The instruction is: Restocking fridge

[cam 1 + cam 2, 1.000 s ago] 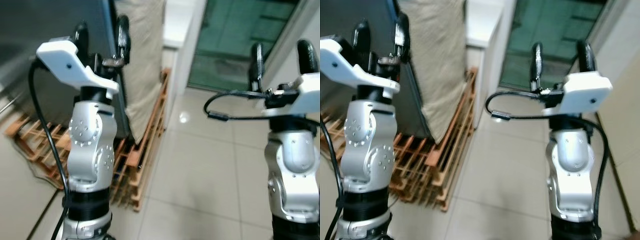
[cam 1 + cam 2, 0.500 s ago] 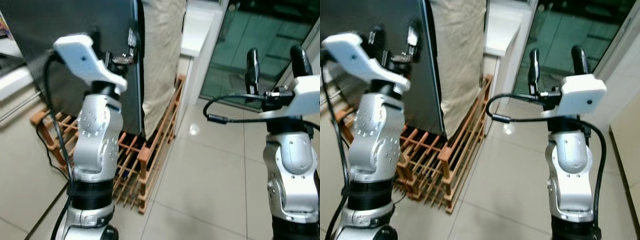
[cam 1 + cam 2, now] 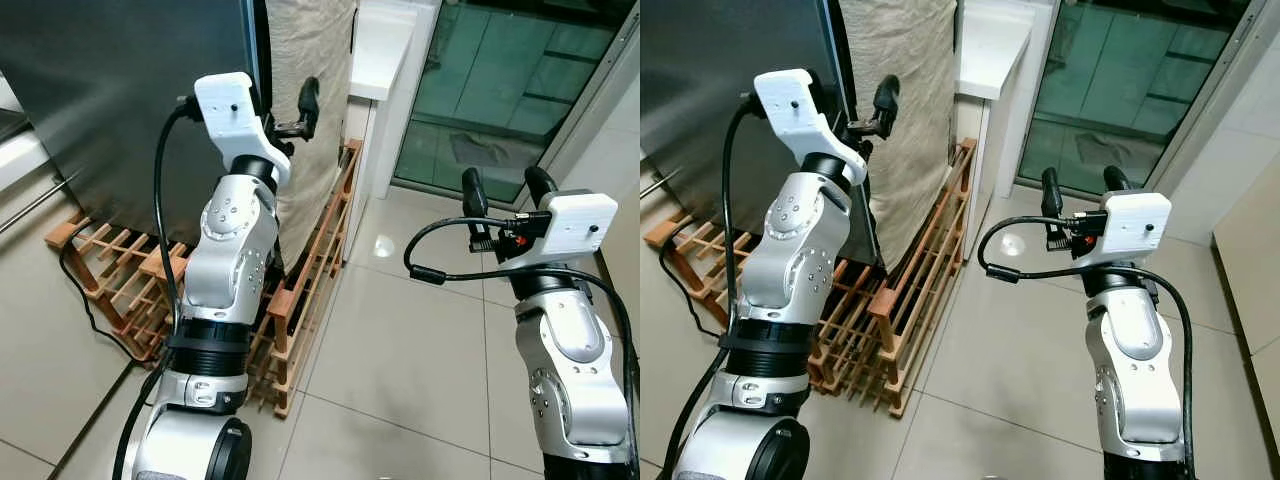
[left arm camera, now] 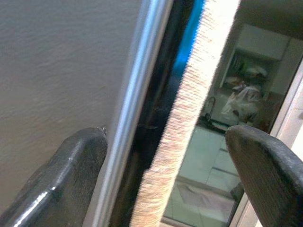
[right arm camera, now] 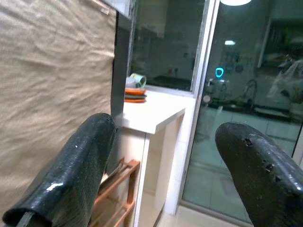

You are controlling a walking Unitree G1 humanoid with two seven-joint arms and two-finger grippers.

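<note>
From the head views, the left pincer (image 3: 285, 110) is seen raised and spread at the fridge (image 3: 120, 100) door's vertical edge, at eleven o'clock, far nearer than the right pincer (image 3: 503, 188), also spread and empty. In the left wrist view, the upright door edge (image 4: 137, 113) is straddled between the fingers (image 4: 75, 161). In the right wrist view, parted fingers (image 5: 80, 161) are aimed at a white ledge (image 5: 151, 113).

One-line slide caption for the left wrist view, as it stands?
Left gripper open, its black fingers straddling the fridge door's silver edge and the beige cloth hanging beside it.
</note>
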